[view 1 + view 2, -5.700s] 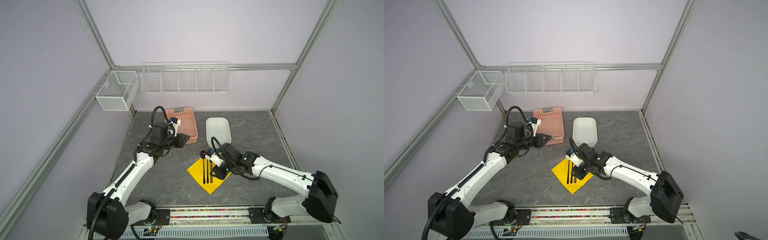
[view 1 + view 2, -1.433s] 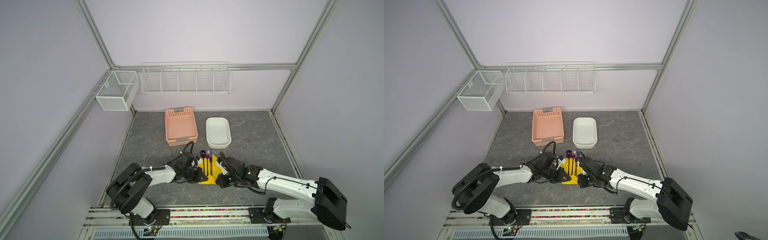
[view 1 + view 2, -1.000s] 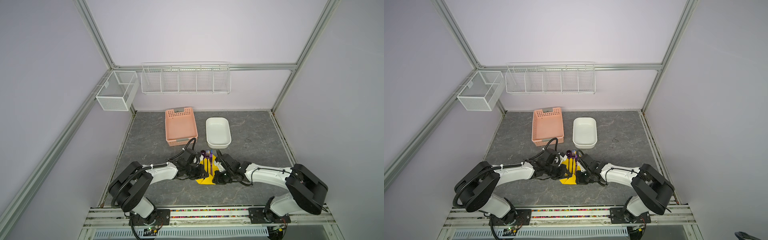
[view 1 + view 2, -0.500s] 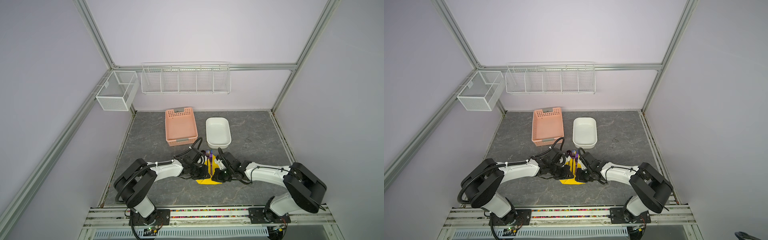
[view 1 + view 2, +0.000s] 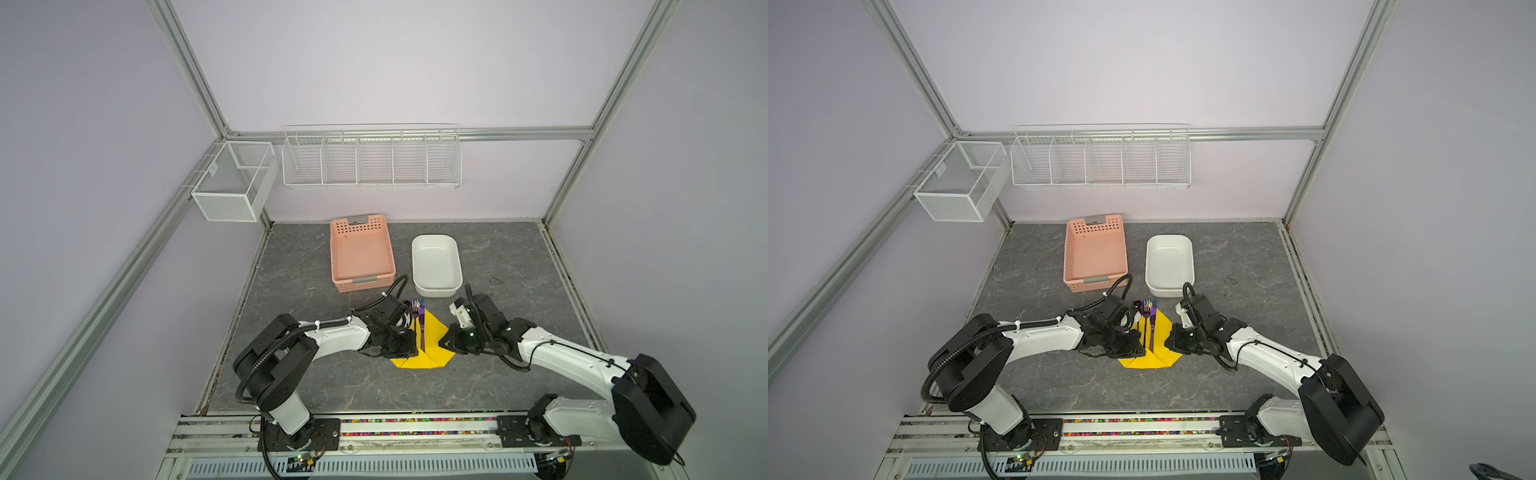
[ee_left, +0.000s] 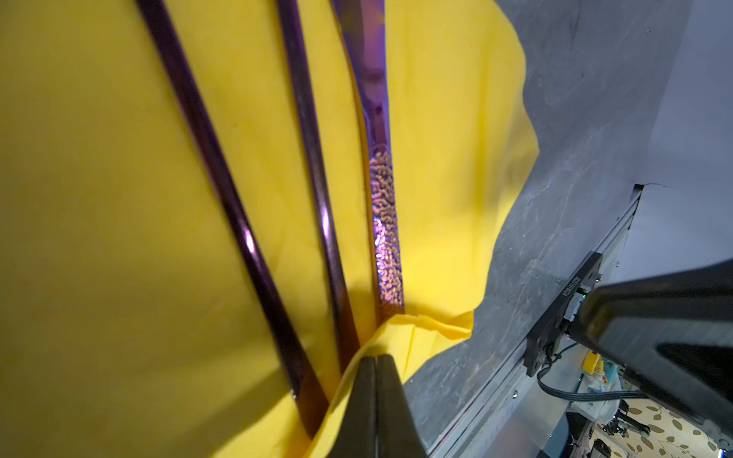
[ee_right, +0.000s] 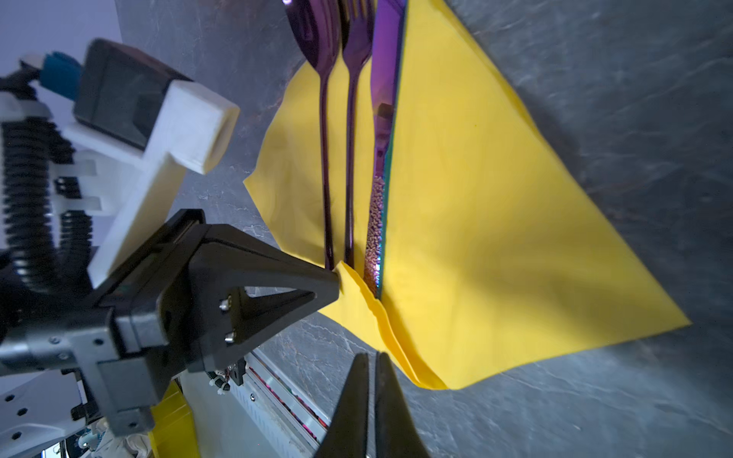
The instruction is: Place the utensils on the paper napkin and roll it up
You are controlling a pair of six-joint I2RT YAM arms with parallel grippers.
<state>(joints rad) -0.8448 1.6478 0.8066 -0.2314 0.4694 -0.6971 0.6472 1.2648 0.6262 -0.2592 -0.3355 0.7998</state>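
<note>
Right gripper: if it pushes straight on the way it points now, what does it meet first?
Likely the folded edge of the paper napkin, just ahead of the shut right gripper; the knife lies beyond it. Height over the fold is unclear.

utensils (image 7: 349, 158) glossy purple metal, one handle pebbled – napkin (image 7: 496, 238) matt yellow paper – tabletop (image 7: 595, 79) matt grey, marbled
</note>
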